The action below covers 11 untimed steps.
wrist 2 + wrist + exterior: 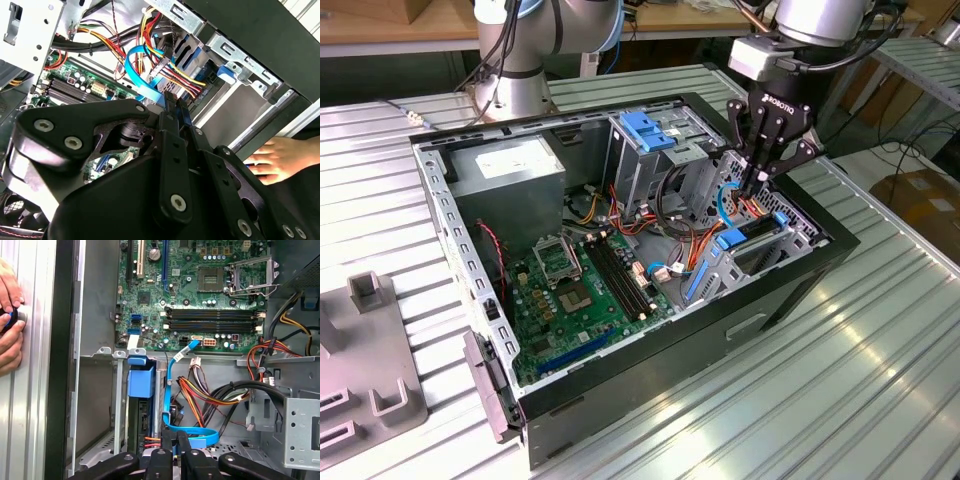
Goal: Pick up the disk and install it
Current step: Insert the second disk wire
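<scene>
Exterior view gives you the big picture: the open computer case (800,275) lies on its side on the ribbed table (880,380), with the motherboard (585,285) across its floor. The grey power supply (510,170) sits in the far corner, and the blue-topped drive cage (650,135) is right next to it.

The disk (141,382) looks like it's sitting edge-on in the lower bay by the case front. You mostly get its blue rail end, also visible in the exterior view (732,239).

What's crowding you: a light-blue flat cable (170,390) loops right beside the disk and under the gripper. A bundle of red, orange and yellow wires (200,395) runs just next to that.

The gripper (757,185) is down inside the case over that bay, fingers (168,440) squeezed close together. You can't tell if they're pinching anything.

A person's hand (7,325) rests on the table outside the case wall.
</scene>
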{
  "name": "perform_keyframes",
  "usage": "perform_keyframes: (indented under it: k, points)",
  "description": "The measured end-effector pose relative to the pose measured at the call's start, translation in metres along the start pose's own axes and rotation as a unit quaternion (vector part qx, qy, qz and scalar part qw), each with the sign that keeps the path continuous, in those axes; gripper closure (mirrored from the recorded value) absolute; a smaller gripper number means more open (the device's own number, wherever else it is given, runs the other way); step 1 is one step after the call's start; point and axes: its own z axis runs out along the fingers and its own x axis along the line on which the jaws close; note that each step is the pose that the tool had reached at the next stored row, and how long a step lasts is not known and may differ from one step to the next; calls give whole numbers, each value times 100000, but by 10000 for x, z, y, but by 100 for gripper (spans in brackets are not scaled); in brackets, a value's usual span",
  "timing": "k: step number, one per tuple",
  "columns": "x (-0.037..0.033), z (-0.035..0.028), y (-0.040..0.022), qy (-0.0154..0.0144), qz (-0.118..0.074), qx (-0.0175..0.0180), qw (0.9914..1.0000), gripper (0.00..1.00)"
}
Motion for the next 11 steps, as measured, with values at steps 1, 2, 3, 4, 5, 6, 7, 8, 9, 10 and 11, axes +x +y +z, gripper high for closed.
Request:
perform_keyframes:
  k: [1, 2, 3, 4, 5, 6, 7, 8, 9, 10, 11]
  points:
    - [0, 0, 0, -3, -2, -1, 100000, 84]
    - [0, 0, 0, -3, 0, 0, 100000, 84]
    - [0, 0, 0, -8, -2, -1, 100000, 84]
    - [0, 0, 0, -6, -1, 0, 100000, 84]
    - [0, 0, 0, -6, -3, 1, 100000, 84]
    - [0, 0, 0, -8, -1, 0, 100000, 84]
    - [0, 1, 3, -27, -5, 0, 100000, 84]
    - [7, 4, 11, -313, -7, 32, 100000, 84]
    - [18, 5, 22, -1579, -22, 192, 99987, 84]
    - [34, 8, 31, -2886, -43, 340, 99958, 84]
    - [50, 12, 37, -3805, -52, 451, 99927, 84]
